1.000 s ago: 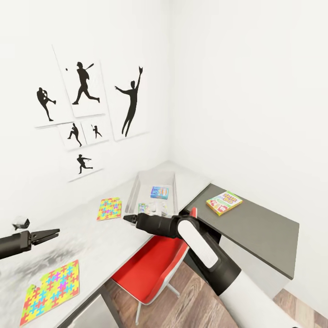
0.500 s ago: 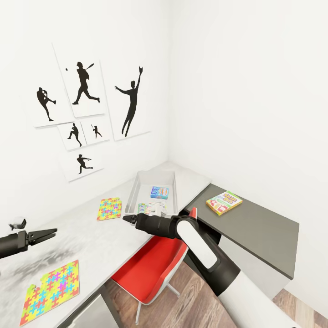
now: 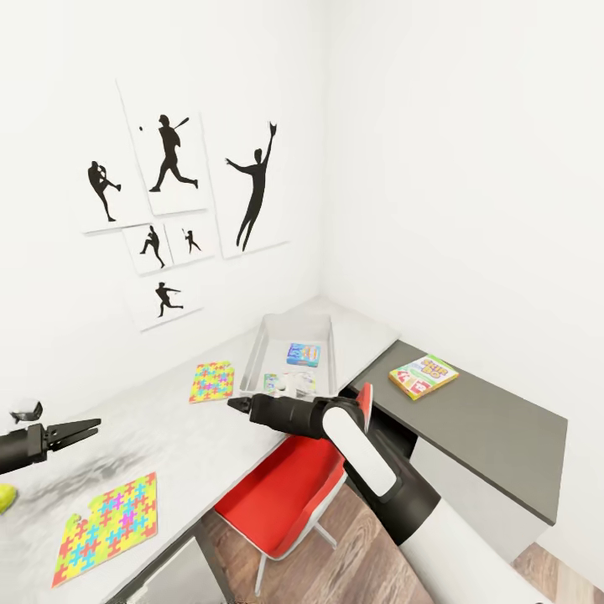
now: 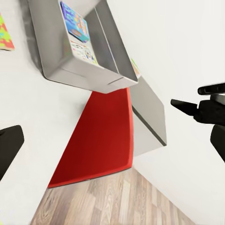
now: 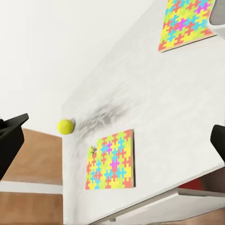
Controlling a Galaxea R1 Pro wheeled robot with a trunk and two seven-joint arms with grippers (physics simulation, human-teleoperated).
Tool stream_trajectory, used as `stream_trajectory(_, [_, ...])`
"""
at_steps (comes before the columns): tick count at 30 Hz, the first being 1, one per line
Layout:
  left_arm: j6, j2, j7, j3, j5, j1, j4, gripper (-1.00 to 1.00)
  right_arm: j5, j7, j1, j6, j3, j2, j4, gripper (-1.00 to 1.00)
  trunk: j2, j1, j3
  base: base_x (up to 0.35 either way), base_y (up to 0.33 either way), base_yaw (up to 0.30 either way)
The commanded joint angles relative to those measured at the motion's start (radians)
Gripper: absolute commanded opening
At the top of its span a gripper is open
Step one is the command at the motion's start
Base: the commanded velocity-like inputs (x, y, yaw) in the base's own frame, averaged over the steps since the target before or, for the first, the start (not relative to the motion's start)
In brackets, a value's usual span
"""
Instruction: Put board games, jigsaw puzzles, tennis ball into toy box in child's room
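The left gripper point(image 3: 88, 427) hangs over the pale table point(image 3: 180, 445) in the head view, its two dark fingers spread wide open with nothing between them. The right gripper point(image 3: 236, 404) points across the table's front edge, just short of the toy box point(image 3: 256, 362); its tips are wide apart and hold nothing. Inside the toy box lie a blue board game point(image 3: 303, 354) and a pale board game point(image 3: 285, 382). A yellow-green board game point(image 3: 424, 375) rests on the lower dark cabinet top. One jigsaw puzzle point(image 3: 211, 381) lies just beside the box, the other jigsaw puzzle point(image 3: 107, 527) near the table's front edge, and the tennis ball point(image 3: 5, 497) peeks in at the picture's left edge. A red chair point(image 3: 285, 495) is tucked under the table.

The left wrist view shows the toy box point(image 4: 63, 56) with both games inside, the red chair point(image 4: 101, 136), and the right gripper point(image 4: 187, 104) in profile.

The right wrist view shows the tennis ball point(image 5: 65, 126) resting on the table, near one jigsaw puzzle point(image 5: 111, 160), the other jigsaw puzzle point(image 5: 186, 22) well apart.
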Motion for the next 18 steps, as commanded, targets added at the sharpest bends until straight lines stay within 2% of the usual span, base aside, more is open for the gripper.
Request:
stream_trajectory(1, [0.01, 0.0, -0.005, 0.0, -0.001, -0.001, 0.0, 1.0, -0.01, -0.01, -0.001, 0.001, 0.0, 0.001, -0.001, 1.0, -0.002, 0.001, -0.002, 0.0, 0.0, 0.266])
stream_trajectory(18, [0.008, 0.0, -0.005, 0.0, -0.001, -0.001, 0.0, 1.0, -0.009, -0.01, -0.001, 0.001, 0.002, 0.005, 0.002, 1.0, -0.002, 0.001, -0.002, 0.0, 0.0, 0.288])
